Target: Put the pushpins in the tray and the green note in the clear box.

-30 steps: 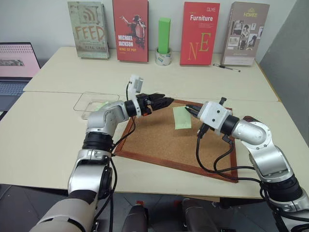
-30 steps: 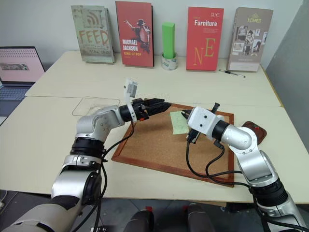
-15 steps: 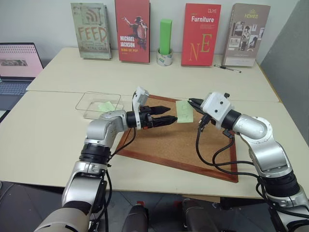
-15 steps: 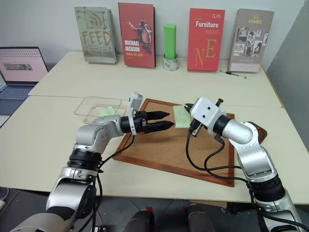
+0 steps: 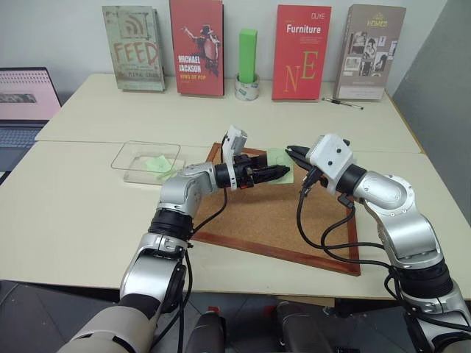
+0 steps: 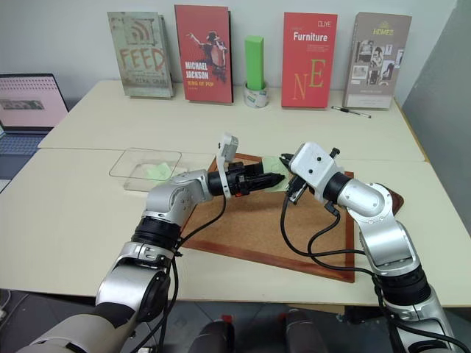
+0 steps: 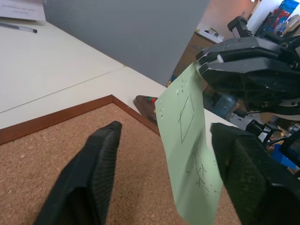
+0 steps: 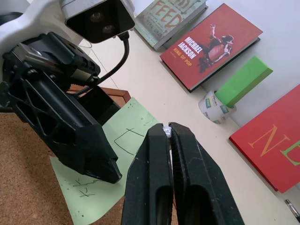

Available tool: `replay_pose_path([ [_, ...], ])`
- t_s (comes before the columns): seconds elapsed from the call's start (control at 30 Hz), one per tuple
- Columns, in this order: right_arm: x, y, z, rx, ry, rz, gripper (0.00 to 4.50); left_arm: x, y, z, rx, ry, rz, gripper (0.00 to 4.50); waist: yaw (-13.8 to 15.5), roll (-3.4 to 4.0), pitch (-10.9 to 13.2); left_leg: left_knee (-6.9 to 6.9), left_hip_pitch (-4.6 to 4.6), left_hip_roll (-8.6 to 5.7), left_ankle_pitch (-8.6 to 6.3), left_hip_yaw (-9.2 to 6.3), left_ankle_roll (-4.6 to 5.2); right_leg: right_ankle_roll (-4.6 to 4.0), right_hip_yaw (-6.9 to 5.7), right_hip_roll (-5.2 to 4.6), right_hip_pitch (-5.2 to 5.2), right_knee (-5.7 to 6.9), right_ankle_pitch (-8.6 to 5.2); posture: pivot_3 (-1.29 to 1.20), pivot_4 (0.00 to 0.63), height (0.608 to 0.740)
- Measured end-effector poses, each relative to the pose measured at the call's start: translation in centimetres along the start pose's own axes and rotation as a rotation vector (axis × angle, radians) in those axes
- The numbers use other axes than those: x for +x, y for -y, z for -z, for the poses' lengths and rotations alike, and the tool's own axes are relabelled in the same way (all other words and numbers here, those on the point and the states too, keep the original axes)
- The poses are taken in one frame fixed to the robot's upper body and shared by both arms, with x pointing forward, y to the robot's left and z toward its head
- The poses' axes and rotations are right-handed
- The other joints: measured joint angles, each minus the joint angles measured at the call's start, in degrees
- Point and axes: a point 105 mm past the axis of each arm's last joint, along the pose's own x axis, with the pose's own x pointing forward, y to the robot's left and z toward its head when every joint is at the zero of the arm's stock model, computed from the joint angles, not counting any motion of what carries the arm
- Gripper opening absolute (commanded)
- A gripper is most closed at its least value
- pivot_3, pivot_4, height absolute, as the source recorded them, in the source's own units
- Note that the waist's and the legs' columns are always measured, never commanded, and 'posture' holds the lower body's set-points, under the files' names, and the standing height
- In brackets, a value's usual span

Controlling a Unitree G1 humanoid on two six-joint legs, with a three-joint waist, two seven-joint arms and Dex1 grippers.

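My right end effector point(image 8: 168, 133), two smooth black fingers pressed tight together, pinches the top edge of the thin pale green square note point(image 7: 187, 154), which hangs limp below the tips with pen scribbles on its matte face. My left end effector point(image 7: 164, 154) points across at it, its ribbed black fingers point(image 7: 96, 173) spread apart on either side of the paper without touching it, so the sheet hangs in the gap between them.

Both end effectors meet above the far edge of the grainy cork board point(image 5: 257, 213) with its reddish wooden frame, which lies flat on the smooth cream desk point(image 5: 88, 213). The shallow clear plastic box point(image 5: 145, 160) with low glossy walls sits on the desk well off to the outer side of my left arm, a pale green slip lying inside it. The small dark reddish-brown tray point(image 7: 146, 102) with rounded corners rests just past the board's corner, beyond the note; something small and coloured lies in it, too small to make out. Past both end effectors, upright hardcover books point(image 5: 197, 46) and a bright green block point(image 5: 247, 55) line the wall.
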Motion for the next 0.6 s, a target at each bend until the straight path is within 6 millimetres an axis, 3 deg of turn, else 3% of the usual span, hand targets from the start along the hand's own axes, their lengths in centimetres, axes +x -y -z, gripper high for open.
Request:
replay_pose_path([
  [0.4,0.38,-0.33,-0.53,0.053,0.030,0.003,0.00,0.27,0.18,-0.18,0.022,0.022,0.015,0.11,0.08,0.00,0.00,0.00,0.00,0.00,0.00,0.00,0.00,0.00,0.00,0.00,0.00,0.00,0.00,0.00,0.150,0.740],
  [0.6,0.42,-0.12,-0.89,0.146,0.054,0.029,0.00,0.33,0.26,-0.28,0.031,0.029,0.020,0.03,0.06,0.00,0.00,0.00,0.00,0.00,0.00,0.00,0.00,0.00,0.00,0.00,0.00,0.02,0.00,0.00,0.150,0.740],
])
